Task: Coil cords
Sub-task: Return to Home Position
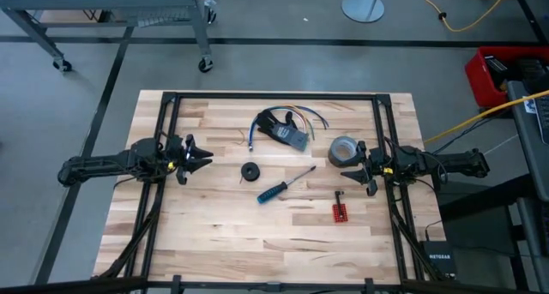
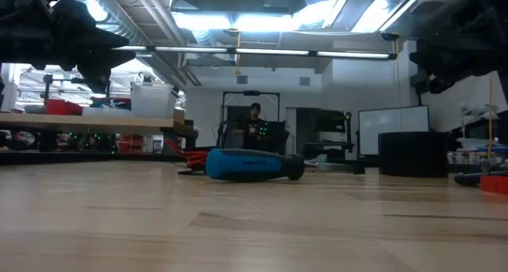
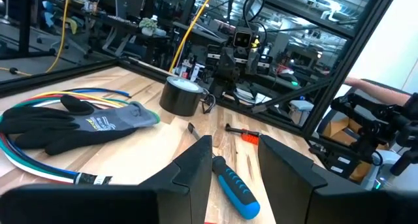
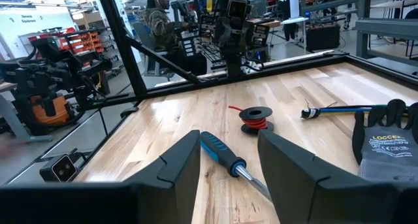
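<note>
A small black spool wound with red wire [image 1: 250, 171] lies flat at the table's middle; it also shows in the right wrist view [image 4: 255, 117], with a loose red end sticking out. A bundle of coloured wires [image 1: 307, 116] lies under a black and grey glove [image 1: 281, 128] at the far middle, and also shows in the left wrist view [image 3: 39, 100]. My left gripper [image 1: 206, 157] is open and empty, hovering left of the spool. My right gripper [image 1: 350, 167] is open and empty, hovering right of it.
A blue-handled screwdriver [image 1: 279, 188] lies between the grippers, just right of the spool. A grey tape roll [image 1: 343, 148] stands close by my right gripper. A small red part [image 1: 340, 212] lies nearer the front. A person [image 4: 157, 15] sits beyond the table.
</note>
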